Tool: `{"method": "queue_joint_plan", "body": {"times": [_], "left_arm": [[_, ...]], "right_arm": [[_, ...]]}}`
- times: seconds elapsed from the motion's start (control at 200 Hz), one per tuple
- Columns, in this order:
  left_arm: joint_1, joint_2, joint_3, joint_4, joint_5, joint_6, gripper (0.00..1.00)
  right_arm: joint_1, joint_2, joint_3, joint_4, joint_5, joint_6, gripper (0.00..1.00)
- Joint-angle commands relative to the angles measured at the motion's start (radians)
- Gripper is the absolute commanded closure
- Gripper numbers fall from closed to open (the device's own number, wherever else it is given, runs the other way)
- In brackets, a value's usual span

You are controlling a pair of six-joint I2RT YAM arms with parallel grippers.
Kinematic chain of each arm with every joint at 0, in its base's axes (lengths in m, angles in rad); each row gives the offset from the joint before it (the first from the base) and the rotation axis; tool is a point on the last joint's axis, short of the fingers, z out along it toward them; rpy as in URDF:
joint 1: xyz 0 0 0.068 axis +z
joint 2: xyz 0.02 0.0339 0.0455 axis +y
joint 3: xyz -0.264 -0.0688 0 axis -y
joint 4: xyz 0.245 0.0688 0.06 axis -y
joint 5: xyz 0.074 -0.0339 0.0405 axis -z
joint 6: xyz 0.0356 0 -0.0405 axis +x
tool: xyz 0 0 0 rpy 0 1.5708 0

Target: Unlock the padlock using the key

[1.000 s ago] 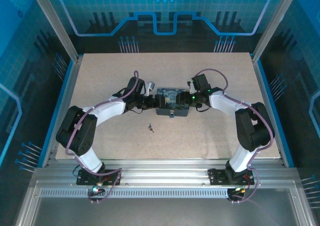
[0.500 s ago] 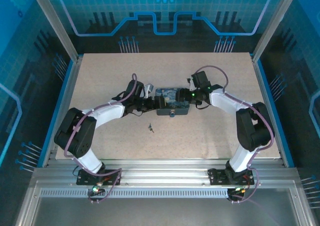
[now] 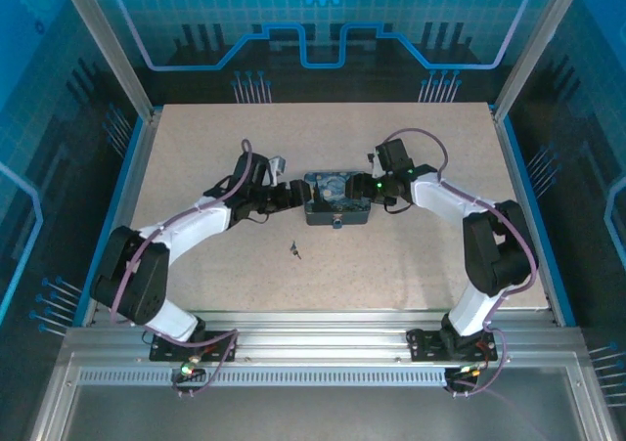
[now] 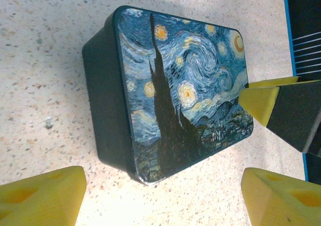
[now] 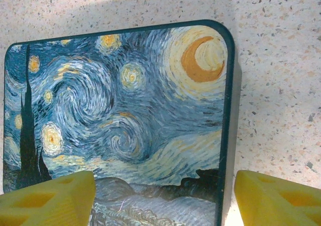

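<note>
Since the left arm is drawing back to the left and only the right one is parked at the painted tin box (image 3: 336,195) mid-desk, here's what I've got on my screens. The left fingers (image 3: 293,196) are at the box's left end, spread wide with nothing between them. On the left wrist cam their yellow pads (image 4: 42,196) frame the bottom corners, with the box just ahead and not touching them. The right fingers (image 3: 371,189) are at the right end, also spread and holding nothing. On the right wrist cam one pad (image 5: 47,201) hangs over the lid and the other pad (image 5: 278,201) over bare desk (image 5: 281,60) beside the box's edge (can't tell if either touches the tin). The padlock (image 3: 335,223) is that tiny silvery bit on the box's near side in the top cam. The key (image 3: 295,250) lies on the desk by itself, nearer the arm bases and a bit left of the box, well apart from both sets of fingers.
</note>
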Motion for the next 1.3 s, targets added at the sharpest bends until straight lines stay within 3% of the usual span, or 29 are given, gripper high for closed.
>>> {"method": "queue_joint_plan", "body": {"times": [0.0, 0.335, 0.53, 0.83, 1.045, 1.295], "left_arm": [[0.002, -0.072, -0.045, -0.082, -0.049, 0.003, 0.19], [-0.012, -0.284, -0.180, -0.236, -0.102, -0.011, 0.25], [-0.082, -0.330, -0.226, -0.298, -0.153, -0.073, 0.29], [-0.195, -0.200, -0.227, -0.252, -0.230, -0.156, 0.44], [-0.220, -0.047, -0.166, -0.248, -0.279, -0.184, 0.57], [-0.263, 0.049, -0.111, -0.255, -0.343, -0.196, 0.58]], "right_arm": [[0.007, -0.041, -0.017, -0.015, -0.008, 0.007, 0.26], [0.001, -0.164, -0.092, -0.075, 0.091, 0.018, 0.26], [0.045, -0.309, -0.150, -0.143, 0.181, 0.033, 0.28], [0.201, -0.446, -0.249, -0.166, 0.258, 0.069, 0.32], [0.265, -0.518, -0.319, -0.165, 0.300, 0.114, 0.32], [0.295, -0.601, -0.397, -0.158, 0.324, 0.166, 0.32]]}}
